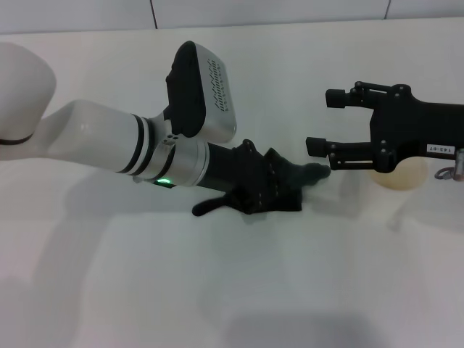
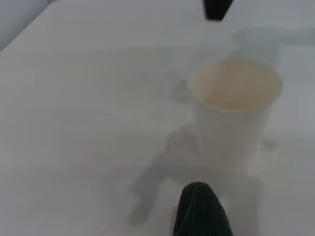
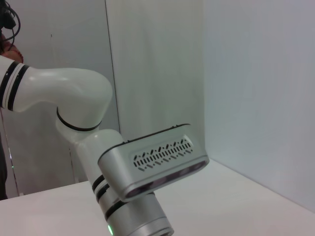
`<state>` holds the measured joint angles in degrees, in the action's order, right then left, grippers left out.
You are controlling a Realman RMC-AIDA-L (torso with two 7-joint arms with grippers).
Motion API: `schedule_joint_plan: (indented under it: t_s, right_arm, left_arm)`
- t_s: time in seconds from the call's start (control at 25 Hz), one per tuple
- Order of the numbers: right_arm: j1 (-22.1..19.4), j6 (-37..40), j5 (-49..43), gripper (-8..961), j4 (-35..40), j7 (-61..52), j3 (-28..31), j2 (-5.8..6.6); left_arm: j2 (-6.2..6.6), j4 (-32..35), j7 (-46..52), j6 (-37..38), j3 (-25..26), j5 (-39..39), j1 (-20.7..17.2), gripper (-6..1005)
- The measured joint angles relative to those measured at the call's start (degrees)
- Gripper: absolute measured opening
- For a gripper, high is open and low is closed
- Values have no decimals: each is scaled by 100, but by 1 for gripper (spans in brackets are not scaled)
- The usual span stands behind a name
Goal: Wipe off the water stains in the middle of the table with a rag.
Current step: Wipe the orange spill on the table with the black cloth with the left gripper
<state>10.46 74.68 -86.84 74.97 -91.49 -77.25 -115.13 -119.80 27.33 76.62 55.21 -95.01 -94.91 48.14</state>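
Note:
The black rag (image 1: pixel 279 187) lies on the white table (image 1: pixel 217 290) near its middle, bunched around my left gripper (image 1: pixel 254 177), which is shut on it and low on the surface. A narrow tail of the rag (image 1: pixel 206 208) trails to the left. The rag's tip also shows in the left wrist view (image 2: pixel 202 214). No orange-brown water stains show in any view. My right gripper (image 1: pixel 319 121) is open and empty, hovering just right of the rag's tip.
A cream-white cup (image 1: pixel 400 174) stands upright behind my right gripper; it also shows in the left wrist view (image 2: pixel 234 108), close ahead of the rag. A grey seamed wall (image 1: pixel 275 11) runs along the table's far edge.

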Motion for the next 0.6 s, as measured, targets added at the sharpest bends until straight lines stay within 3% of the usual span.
schedule_joint_plan:
  t_s: [0.32, 0.6]
  right_arm:
    - [0, 4, 3, 825, 11, 0, 0, 0]
    - [-17, 9, 8, 825, 18, 0, 21, 0]
  left_arm:
    - [4, 60, 13, 147, 30, 6, -47, 54]
    - [64, 150, 31, -91, 351, -59, -138, 54]
